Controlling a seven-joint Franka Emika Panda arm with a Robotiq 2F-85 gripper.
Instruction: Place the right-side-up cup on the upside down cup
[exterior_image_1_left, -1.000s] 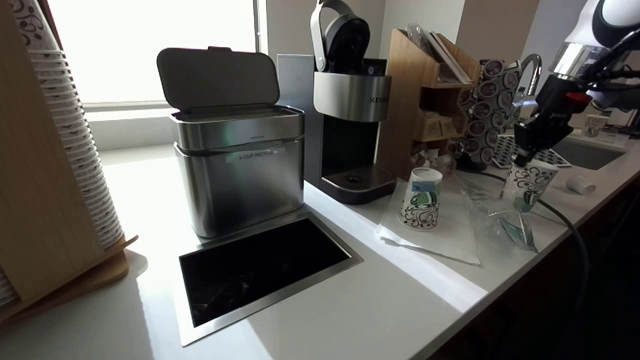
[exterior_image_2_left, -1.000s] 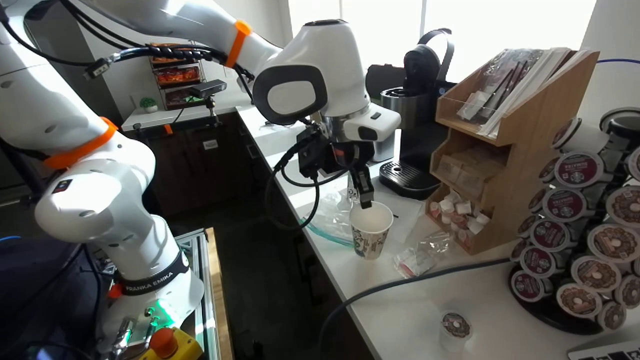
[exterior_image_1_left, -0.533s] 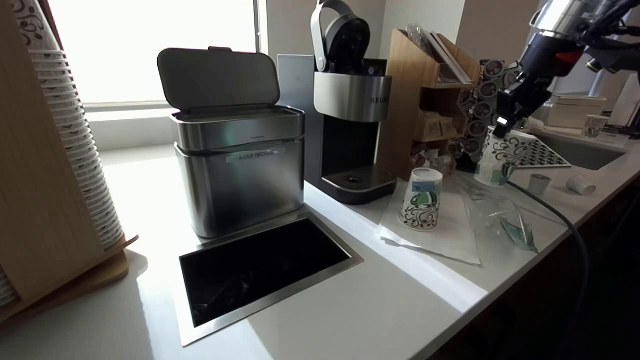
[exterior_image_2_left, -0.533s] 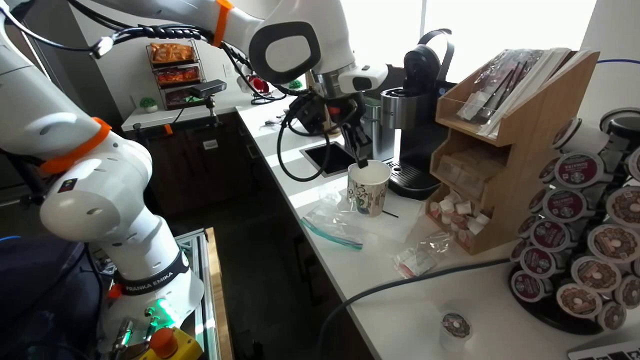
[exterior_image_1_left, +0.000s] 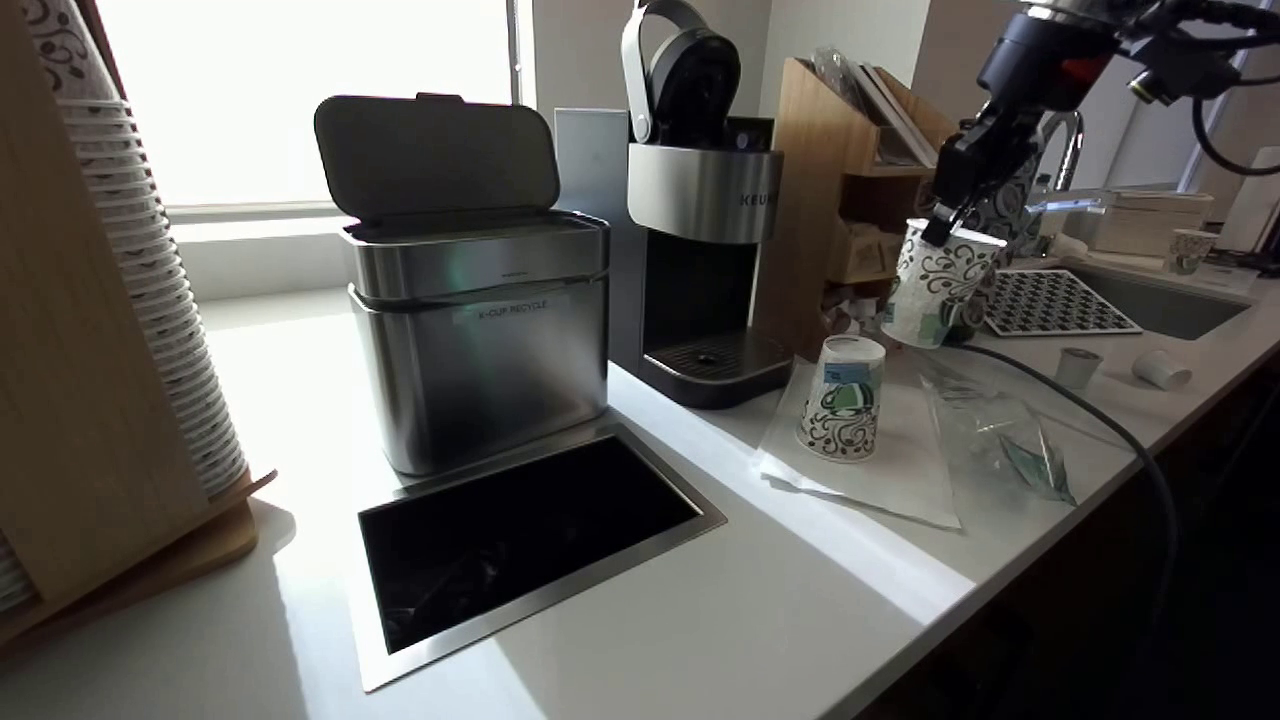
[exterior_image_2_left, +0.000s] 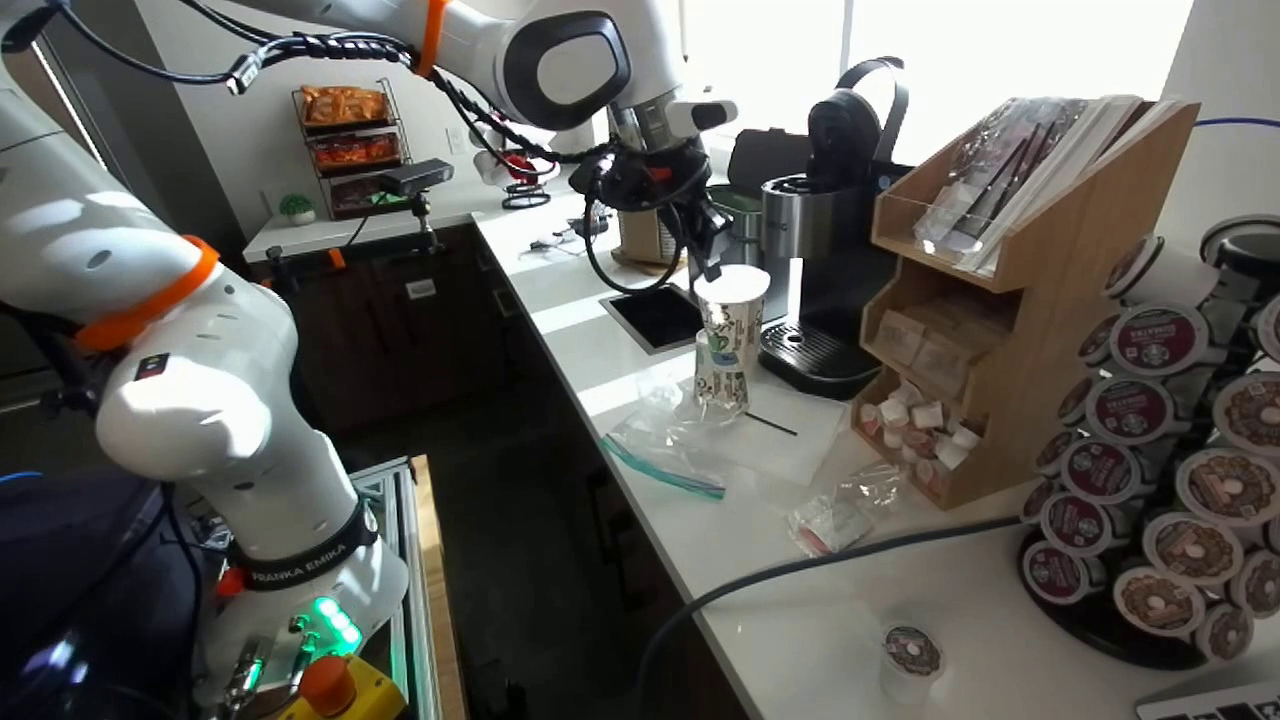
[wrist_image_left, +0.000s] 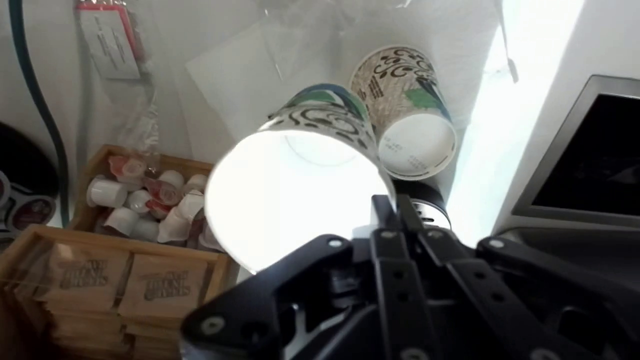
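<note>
Gripper (exterior_image_1_left: 942, 228): moved toward ten o'clock in an exterior view, pinching the held cup (exterior_image_1_left: 940, 285) by its rim.
Held cup: in the air, a bit tipped; likely the carrying step.
Upside-down cup (wrist_image_left: 404, 112): on paper (exterior_image_1_left: 908, 470), two o'clock from the held cup in the wrist view; next, go over it, then gently down.

In an exterior view: upside-down cup (exterior_image_1_left: 842, 400) on paper sheet (exterior_image_1_left: 905, 482), Keurig coffee maker (exterior_image_1_left: 704, 195) behind left, right-side-up cup (exterior_image_1_left: 938, 287) raised, right.
</note>
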